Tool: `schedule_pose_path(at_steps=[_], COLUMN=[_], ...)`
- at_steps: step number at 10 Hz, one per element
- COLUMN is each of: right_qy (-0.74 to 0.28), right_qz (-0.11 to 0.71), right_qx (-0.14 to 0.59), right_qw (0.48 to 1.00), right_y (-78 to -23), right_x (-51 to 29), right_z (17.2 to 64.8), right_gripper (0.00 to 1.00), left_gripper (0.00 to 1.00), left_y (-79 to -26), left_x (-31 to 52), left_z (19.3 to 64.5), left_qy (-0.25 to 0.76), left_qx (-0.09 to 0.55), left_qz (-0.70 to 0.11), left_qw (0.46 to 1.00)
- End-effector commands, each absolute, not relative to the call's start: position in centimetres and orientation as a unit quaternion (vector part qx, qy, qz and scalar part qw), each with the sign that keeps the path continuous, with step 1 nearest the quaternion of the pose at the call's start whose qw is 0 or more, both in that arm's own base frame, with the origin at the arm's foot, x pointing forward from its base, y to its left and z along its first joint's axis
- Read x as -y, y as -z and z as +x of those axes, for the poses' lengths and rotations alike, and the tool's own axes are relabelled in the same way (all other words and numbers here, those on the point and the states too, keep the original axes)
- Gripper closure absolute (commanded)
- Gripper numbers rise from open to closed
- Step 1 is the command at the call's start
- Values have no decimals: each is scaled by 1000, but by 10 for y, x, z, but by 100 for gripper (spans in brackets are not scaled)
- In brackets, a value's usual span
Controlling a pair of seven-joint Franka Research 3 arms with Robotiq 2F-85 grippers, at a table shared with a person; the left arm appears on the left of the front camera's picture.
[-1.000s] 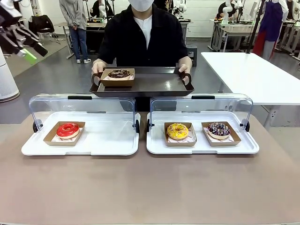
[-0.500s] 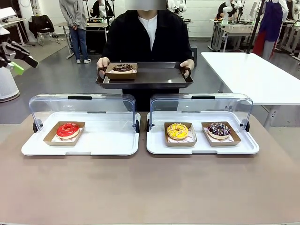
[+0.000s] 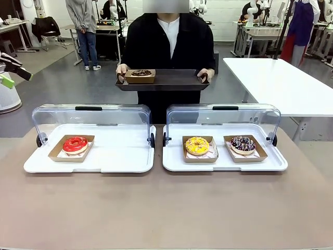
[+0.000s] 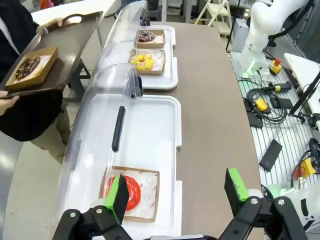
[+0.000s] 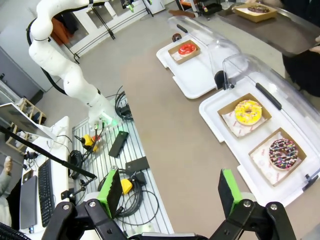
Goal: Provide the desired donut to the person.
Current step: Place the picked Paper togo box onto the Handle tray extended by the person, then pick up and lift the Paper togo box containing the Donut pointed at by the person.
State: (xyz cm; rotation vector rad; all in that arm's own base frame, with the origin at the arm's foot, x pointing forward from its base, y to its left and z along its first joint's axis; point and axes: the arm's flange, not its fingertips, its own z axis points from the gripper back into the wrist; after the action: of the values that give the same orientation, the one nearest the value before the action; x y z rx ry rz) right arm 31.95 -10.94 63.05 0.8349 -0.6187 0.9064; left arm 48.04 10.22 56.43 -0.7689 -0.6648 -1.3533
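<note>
At 12 o'clock across the counter [image 3: 166, 208], the person [image 3: 169, 41] holds a dark tray [image 3: 177, 79] at chest height, a chocolate donut [image 3: 140, 73] in its paper boat at the tray's 9 o'clock end. Left jaws and right jaws both gape wide, gripping nothing, high above the counter.

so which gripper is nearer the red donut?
Left. The left gripper hangs high at the table end where the red donut sits; the right gripper hangs high at the opposite end, beyond the other tray.
</note>
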Motion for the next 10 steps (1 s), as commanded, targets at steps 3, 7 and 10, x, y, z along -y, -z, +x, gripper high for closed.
schedule_pose_path(at_steps=[3, 7, 10], right_qy=[-423, -423, -423], right_qz=[391, 391, 391], right_qx=[291, 291, 291], right_qw=[764, 764, 764], right_y=[-631, -631, -631], right_x=[108, 108, 108], right_z=[321, 321, 321], right_gripper=[0, 0, 0], left_gripper=[0, 0, 0], left_y=[-565, -574, -574], left_x=[-105, -108, -108], left_z=[443, 443, 443], left_qy=[587, 589, 589], left_qx=[325, 315, 315], left_qz=[-324, -328, -328], left_qw=[667, 668, 668])
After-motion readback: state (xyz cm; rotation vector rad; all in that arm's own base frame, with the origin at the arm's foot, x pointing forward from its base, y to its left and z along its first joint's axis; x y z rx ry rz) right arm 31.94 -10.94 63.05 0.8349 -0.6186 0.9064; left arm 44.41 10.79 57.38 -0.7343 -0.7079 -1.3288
